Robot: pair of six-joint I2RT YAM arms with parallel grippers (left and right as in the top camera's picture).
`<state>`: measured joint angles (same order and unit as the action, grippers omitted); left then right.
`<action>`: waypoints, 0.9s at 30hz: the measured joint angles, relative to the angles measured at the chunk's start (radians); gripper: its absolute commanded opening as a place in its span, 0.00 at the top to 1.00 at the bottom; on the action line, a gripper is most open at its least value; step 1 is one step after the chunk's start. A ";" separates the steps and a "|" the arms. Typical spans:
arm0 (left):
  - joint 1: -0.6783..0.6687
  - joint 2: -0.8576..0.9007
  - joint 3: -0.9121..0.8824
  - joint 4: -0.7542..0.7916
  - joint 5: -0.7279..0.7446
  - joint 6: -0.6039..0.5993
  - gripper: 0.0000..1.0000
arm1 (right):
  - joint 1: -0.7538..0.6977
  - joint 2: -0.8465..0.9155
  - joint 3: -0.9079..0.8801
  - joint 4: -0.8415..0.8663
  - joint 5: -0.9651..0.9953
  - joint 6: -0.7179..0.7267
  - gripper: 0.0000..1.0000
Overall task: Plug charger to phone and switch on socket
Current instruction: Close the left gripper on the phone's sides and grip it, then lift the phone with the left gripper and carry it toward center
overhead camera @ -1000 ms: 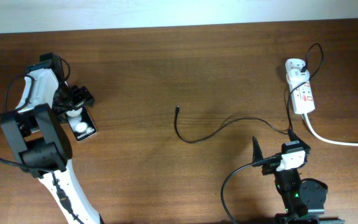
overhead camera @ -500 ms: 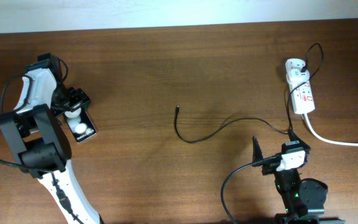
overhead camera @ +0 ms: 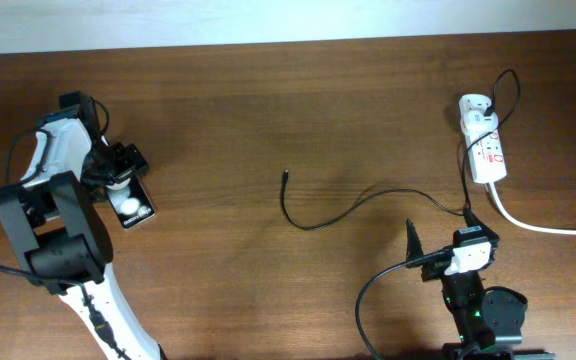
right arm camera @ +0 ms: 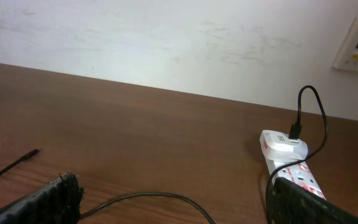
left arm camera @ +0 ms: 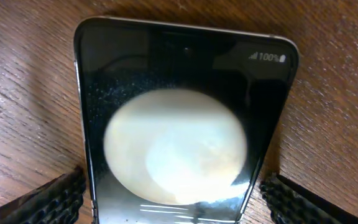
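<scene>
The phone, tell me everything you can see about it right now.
The phone is a small black slab with rounded corners and a thin silvery rim. It lies flat, face up, on the brown wooden table, toward its left side. The glossy, slightly dusty screen shows a round pale picture and a white full-battery mark at one corner. The open left hand straddles the phone's middle, a finger on each side; contact cannot be told. The charger tip lies apart, mid-table.
</scene>
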<state>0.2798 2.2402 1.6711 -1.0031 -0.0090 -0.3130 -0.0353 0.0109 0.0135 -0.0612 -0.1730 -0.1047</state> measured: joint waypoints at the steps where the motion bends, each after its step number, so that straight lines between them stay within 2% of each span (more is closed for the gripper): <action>1: -0.001 -0.002 -0.005 0.002 0.000 0.003 0.05 | 0.000 0.000 0.000 0.000 0.000 0.000 0.01; 6: -0.004 -0.016 -0.036 0.026 -0.002 0.003 0.09 | 0.000 0.000 0.000 0.000 0.000 0.000 0.01; 14: -0.005 -0.018 -0.038 0.022 -0.002 0.004 0.10 | 0.000 0.000 0.000 0.000 0.000 0.000 0.01; 19: -0.009 -0.018 -0.038 0.011 0.002 0.005 0.16 | 0.000 0.000 0.000 0.000 0.000 0.000 0.01; 20: -0.011 -0.018 -0.038 0.009 0.002 0.005 0.21 | 0.000 0.000 0.000 0.000 0.000 0.000 0.01; 27: -0.014 -0.018 -0.038 0.013 0.004 0.007 0.27 | 0.000 0.000 0.000 0.000 0.000 0.000 0.01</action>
<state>0.2657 2.2223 1.6333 -0.9897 -0.0051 -0.3061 -0.0353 0.0109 0.0135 -0.0612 -0.1730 -0.1043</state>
